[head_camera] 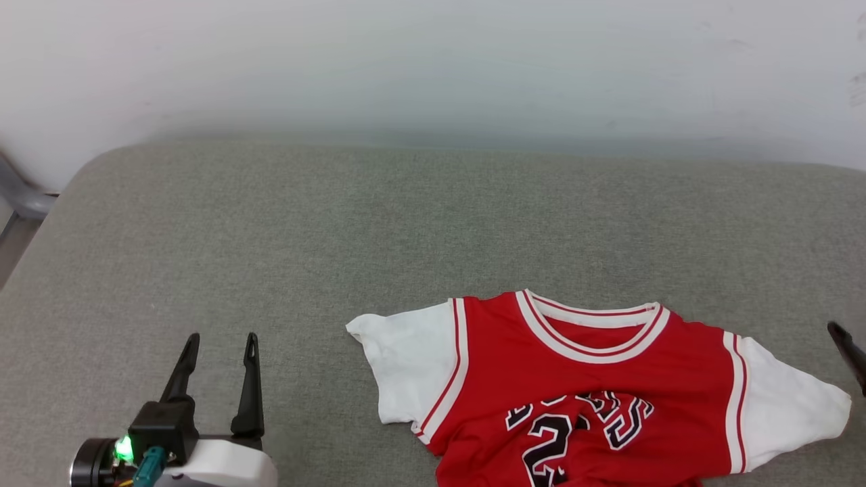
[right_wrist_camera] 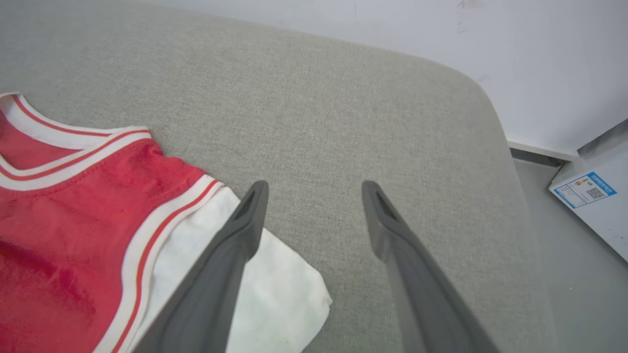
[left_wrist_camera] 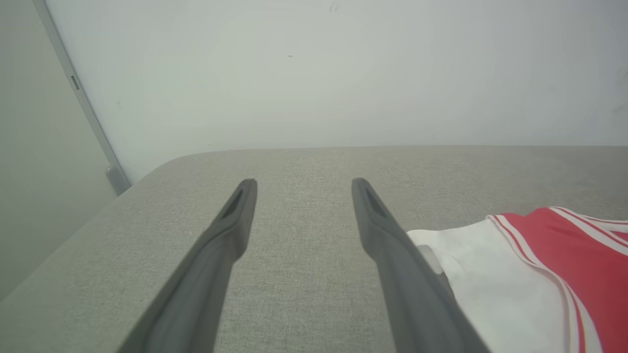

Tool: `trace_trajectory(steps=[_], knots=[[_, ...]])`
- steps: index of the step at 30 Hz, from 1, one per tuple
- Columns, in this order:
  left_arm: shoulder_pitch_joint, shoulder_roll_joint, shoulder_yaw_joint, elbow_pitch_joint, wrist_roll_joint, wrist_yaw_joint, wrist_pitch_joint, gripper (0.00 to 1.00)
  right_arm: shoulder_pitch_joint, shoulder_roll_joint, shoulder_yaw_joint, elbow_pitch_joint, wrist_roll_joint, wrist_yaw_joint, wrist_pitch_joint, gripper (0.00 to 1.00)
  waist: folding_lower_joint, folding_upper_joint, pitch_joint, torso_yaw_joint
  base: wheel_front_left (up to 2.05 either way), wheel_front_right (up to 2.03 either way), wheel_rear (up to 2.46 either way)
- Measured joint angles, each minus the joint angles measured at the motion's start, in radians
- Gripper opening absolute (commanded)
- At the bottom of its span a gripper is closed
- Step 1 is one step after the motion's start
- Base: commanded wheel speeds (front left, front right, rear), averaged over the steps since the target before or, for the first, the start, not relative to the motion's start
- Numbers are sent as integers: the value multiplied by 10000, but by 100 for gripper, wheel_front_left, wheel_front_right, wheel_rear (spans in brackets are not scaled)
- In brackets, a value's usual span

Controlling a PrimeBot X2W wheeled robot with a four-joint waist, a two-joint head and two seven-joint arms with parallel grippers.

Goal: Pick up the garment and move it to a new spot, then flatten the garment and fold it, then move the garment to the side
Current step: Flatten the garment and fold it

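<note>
The left gripper (head_camera: pixel 223 337) held its long dark fingers apart over bare cloth, and the right gripper (right_wrist_camera: pixel 315 185) stood equally spread by one white sleeve of the single rumpled red, white-sleeved jersey garment (head_camera: pixel 575 385) lying near-right on the one grey fabric surface (head_camera: pixel 338 237), so flattening well probably meant two grippers pinching opposite sleeves and drawing outward.

One garment (head_camera: pixel 588 379), two tools — left tool (head_camera: pixel 223 336), right tool (right_wrist_camera: pixel 314 185) — one grey cushion (head_camera: pixel 338 223)
</note>
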Motion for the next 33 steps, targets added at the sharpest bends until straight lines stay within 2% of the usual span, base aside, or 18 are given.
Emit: trace_trajectory(steps=[2, 6, 11, 16, 21, 26, 33], knots=[[-178, 151, -21, 71, -61, -201, 0, 100, -51, 251, -453, 67, -548, 0, -713, 100, 0, 0, -84, -83, 0, 0, 0], [-713, 502, -217, 393, -288, -667, 199, 100, 85, 945, -1442, -161, -1547, 0, -1243, 100, 1, 0, -234, -216, 0, 0, 0], [-1839, 1233, -807, 500, -1007, -1106, 1593, 100, 882, 1745, -2736, -1018, -2949, 2, -1319, 100, 0, 0, -282, -377, 0, 0, 0], [-3033, 2230, -2090, 366, -2410, -1181, 3616, 100, 1846, 2523, -4332, -2589, -4362, 0, -556, 100, 0, 0, -189, -531, 0, 0, 0], [-4187, 3231, -3427, 439, -4245, -1189, 6278, 100, 2962, 3438, -5768, -4796, -5701, 0, 637, 100, 0, 0, 53, -709, 0, 0, 0], [-5412, 3973, -4533, 673, -5359, -1191, 8512, 100, 3650, 4084, -6456, -6644, -6420, 0, 1685, 100, 1, 0, 424, -941, 0, 0, 0], [-6631, 4623, -6117, 1317, -6314, -1191, 10677, 100, 3882, 4451, -6717, -7875, -6725, 0, 2366, 100, 1, 0, 1076, -1373, 0, 0, 0]])
